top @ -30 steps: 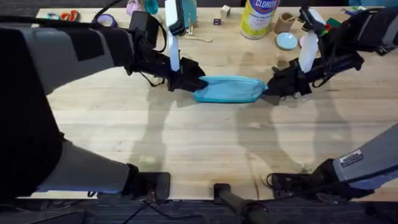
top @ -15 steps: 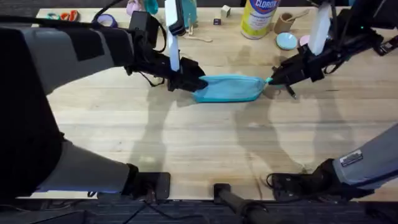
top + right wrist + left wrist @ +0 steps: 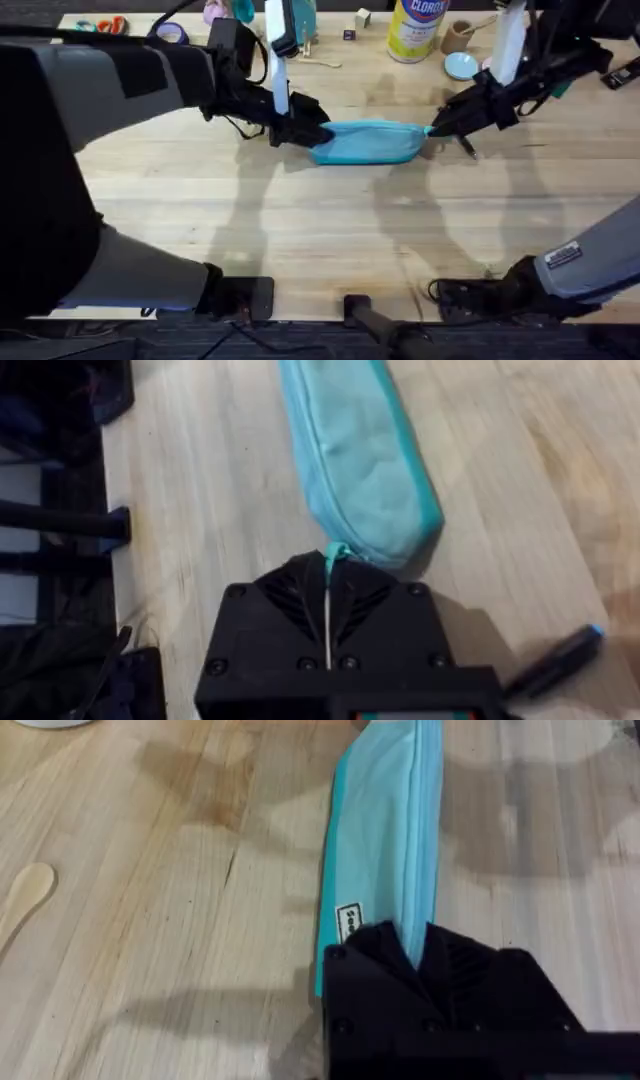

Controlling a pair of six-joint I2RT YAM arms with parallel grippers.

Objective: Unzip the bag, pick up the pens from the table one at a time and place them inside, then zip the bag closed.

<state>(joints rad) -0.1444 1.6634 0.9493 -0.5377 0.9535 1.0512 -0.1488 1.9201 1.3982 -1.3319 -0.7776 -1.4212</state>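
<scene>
Light blue bag [image 3: 366, 142] lies on table [image 3: 300, 230]; left gripper [image 3: 310, 133] pinches 1 end, right gripper [image 3: 436, 128] pinches the zipper pull [image 3: 335, 550].

Soft cloth bag [image 3: 368, 142], grainy wooden table [image 3: 330, 230]

Bright even light; soft arm shadows on the table [image 3: 330, 220]

"CLOROX" on the yellow canister [image 3: 414, 30]
</scene>
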